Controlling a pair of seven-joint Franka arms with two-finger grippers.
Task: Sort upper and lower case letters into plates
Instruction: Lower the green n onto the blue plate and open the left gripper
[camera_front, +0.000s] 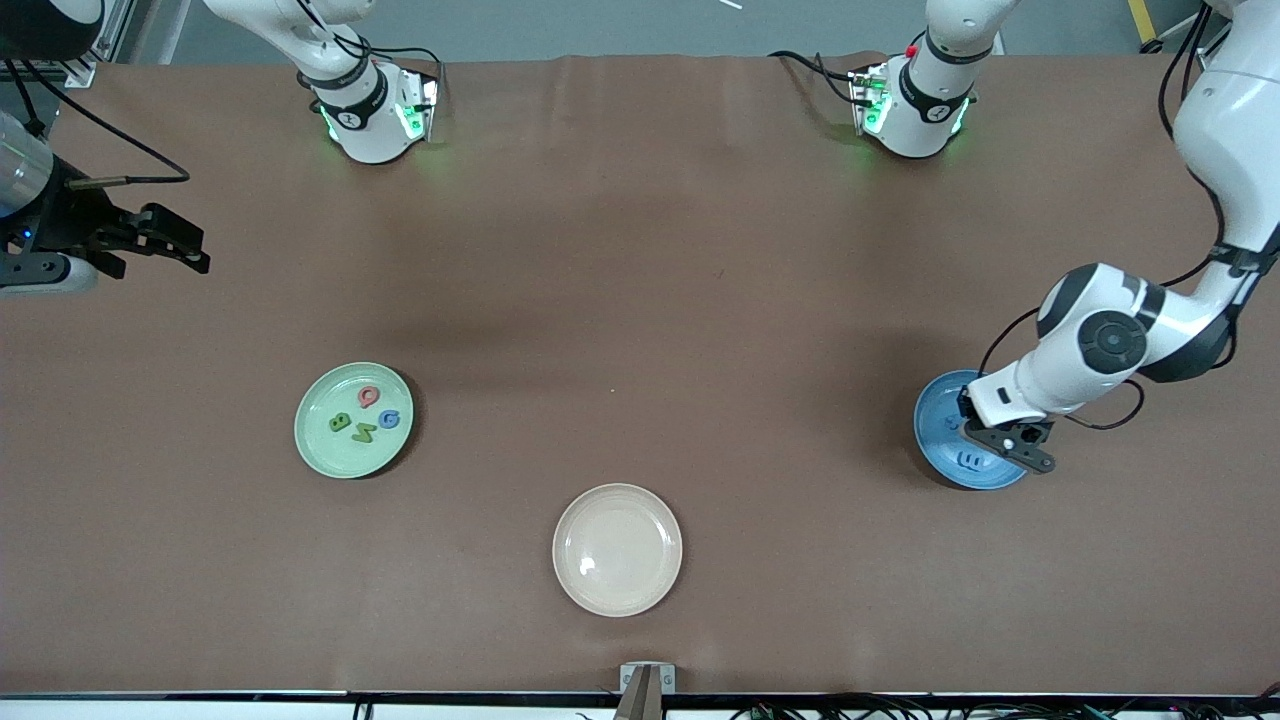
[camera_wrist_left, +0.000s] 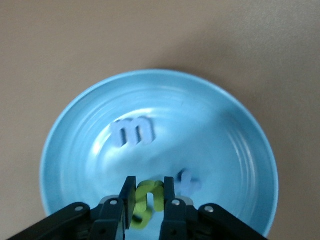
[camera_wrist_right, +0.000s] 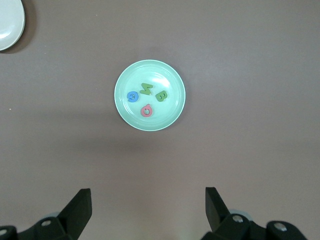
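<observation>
Left claw (camera_wrist_left: 147, 197) pinches green letter (camera_wrist_left: 148, 200).

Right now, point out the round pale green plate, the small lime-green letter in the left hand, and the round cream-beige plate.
round pale green plate (camera_front: 318, 445): front view, bare rim.
small lime-green letter (camera_wrist_left: 148, 196): left wrist view, its middle, between the fingers.
round cream-beige plate (camera_front: 617, 549): front view, bare centre.

The toy letters themselves read "m" (camera_wrist_left: 133, 132) on the blue plate (camera_wrist_left: 70, 130) (other letters there and on the green plate).
</observation>
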